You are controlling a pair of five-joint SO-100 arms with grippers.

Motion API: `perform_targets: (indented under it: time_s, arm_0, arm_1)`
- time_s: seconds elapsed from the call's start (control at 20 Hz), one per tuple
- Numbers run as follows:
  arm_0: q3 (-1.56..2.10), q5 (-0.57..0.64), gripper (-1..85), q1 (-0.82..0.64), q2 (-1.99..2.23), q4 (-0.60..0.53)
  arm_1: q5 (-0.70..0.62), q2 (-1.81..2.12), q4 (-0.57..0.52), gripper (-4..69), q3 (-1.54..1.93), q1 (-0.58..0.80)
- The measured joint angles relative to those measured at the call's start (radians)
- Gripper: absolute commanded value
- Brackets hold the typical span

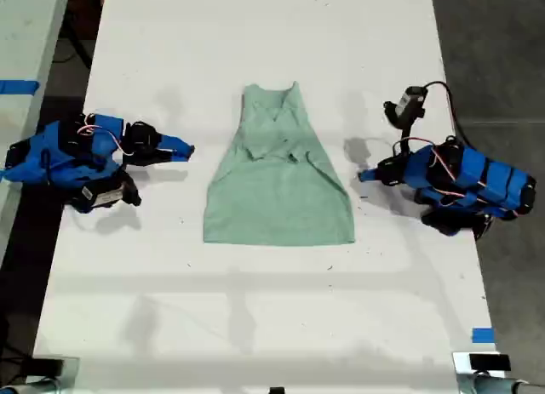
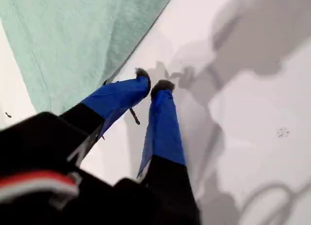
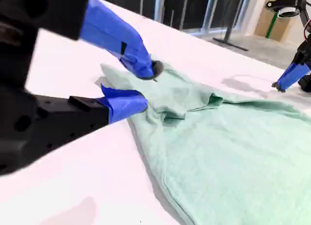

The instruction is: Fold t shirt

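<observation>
Filling most of the exterior view, the white table (image 1: pixel 255 309) carries everything else. The t shirt (image 1: pixel 277 194) lies flat at the table's middle, narrow V-neck end toward the top of the exterior view and wide hem toward the bottom, with a rumpled fold across its chest. The pale green cloth is partly doubled over itself there, which shows as a raised ridge in the second wrist view (image 3: pixel 233 147).

Two blue and black arms lie low on the table, one on each side of the shirt. My second gripper (image 1: pixel 186 147) points at the shirt from the exterior view's left and stays apart from the cloth. Its jaws are spread with nothing between them (image 3: pixel 146 84). My first gripper (image 1: pixel 362 175) points in from the exterior view's right, just beside the shirt's flaring side edge. Its fingertips are drawn almost together over bare table, with only a sliver of gap and nothing pinched (image 2: pixel 153 83), and the shirt's edge (image 2: pixel 73 40) runs close by.

A small strip of blue tape (image 1: pixel 483 335) sits near the table's lower right corner in the exterior view
</observation>
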Motion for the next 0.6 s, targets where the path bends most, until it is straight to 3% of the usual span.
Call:
perform_targets:
  time_s: [0.1, 0.2, 0.6]
  arm_0:
    - [0.06, 0.038, -0.1, -0.044, 0.009, 0.049]
    - [0.124, 0.11, -0.1, -0.181, 0.006, 0.087]
    - [0.144, 0.117, -0.1, -0.195, 0.011, 0.094]
  arm_1:
    - [0.0, 0.0, 0.0, 4.2, 0.0, 0.0]
    - [0.0, 0.0, 0.0, 4.2, 0.0, -0.002]
    - [0.0, 0.0, 0.0, 3.9, 0.0, -0.002]
